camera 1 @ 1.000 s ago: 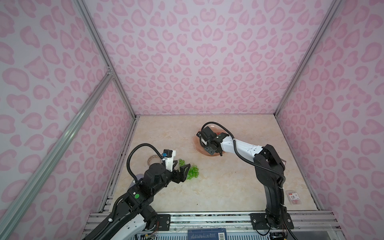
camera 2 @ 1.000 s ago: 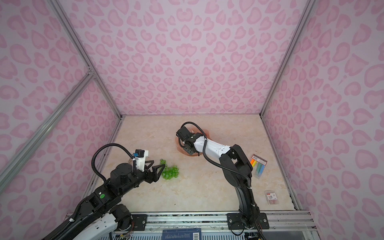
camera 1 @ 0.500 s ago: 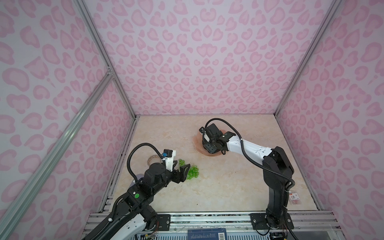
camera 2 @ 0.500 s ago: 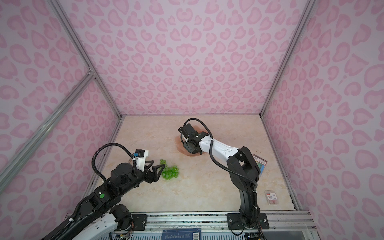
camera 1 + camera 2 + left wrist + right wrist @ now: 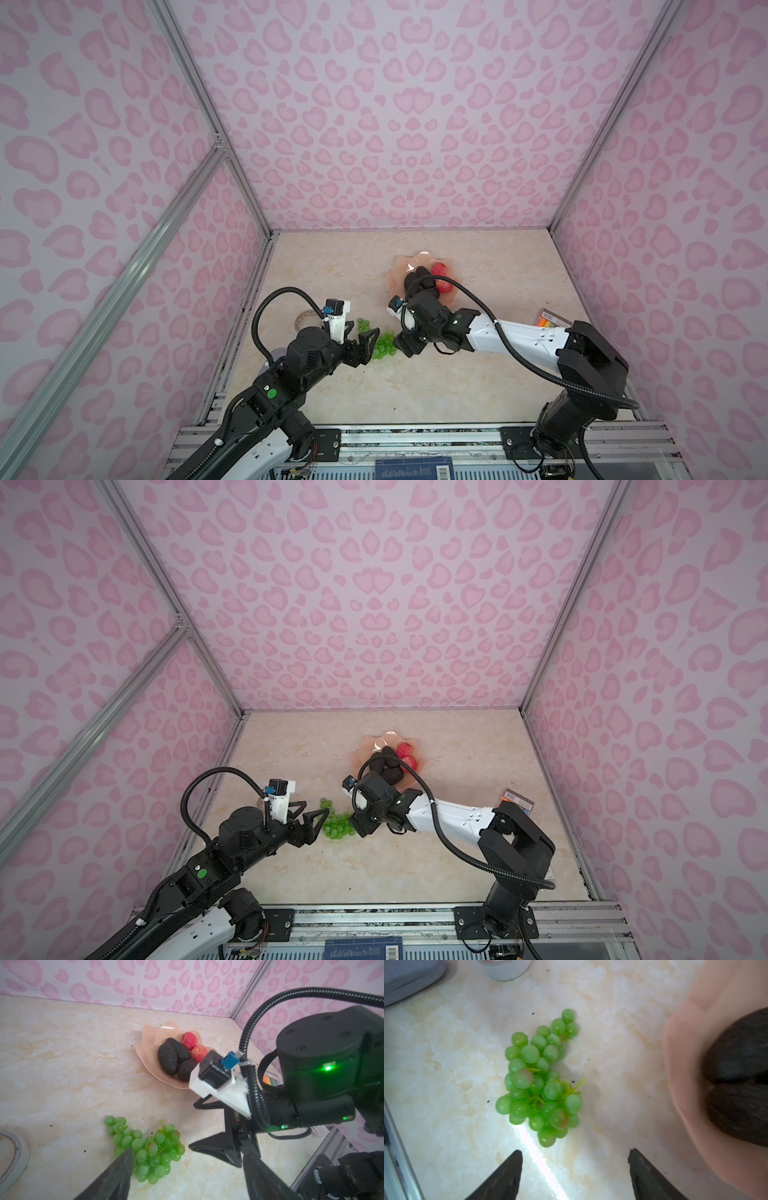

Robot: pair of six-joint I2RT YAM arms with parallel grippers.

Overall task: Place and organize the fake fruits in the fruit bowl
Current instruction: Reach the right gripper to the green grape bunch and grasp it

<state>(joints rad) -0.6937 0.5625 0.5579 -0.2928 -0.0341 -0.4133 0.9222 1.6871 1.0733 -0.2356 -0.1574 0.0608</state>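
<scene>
1. left claw (image 5: 371,344): jaws wide apart, nothing in them. It hangs still high above the table, to the near-left of the grapes. One finger overlaps the bunch's edge in the left wrist view, but it's too high to touch
2. grapes: lying on the table (image 5: 457,386) between the two claws, outside the bowl. The bunch is in one piece with its stem stub showing. It's the only fruit I can see that isn't placed yet
3. right claw (image 5: 574,1152): jaws spread wide and empty, pointed at the grapes from the bowl side, just short of the bunch. Only this claw is moving in on the fruit, the left one is holding still. The right looks better lined up, since the bunch sits roughly centred ahead of its fingers in its wrist view
4. tape ring (image 5: 306,319): off to the left, past the left claw. Not fruit, leave it
5. bowl (image 5: 151,1036): further back, near the grapes but apart from them. Three avocados (image 5: 167,1061) are packed side by side in the middle, with two peaches (image 5: 189,1040) against them on the right. The far-left part is bare, so there's room for the grapes
6. status as I judge it: five of six fruits are in, grapes left. Remaining: grip the bunch, lift, carry to the bare part of the bowl, release, maybe nudge to tidy. Risk: the bunch looks floppy and glossy, so a grip on the outer grapes may slip
</scene>
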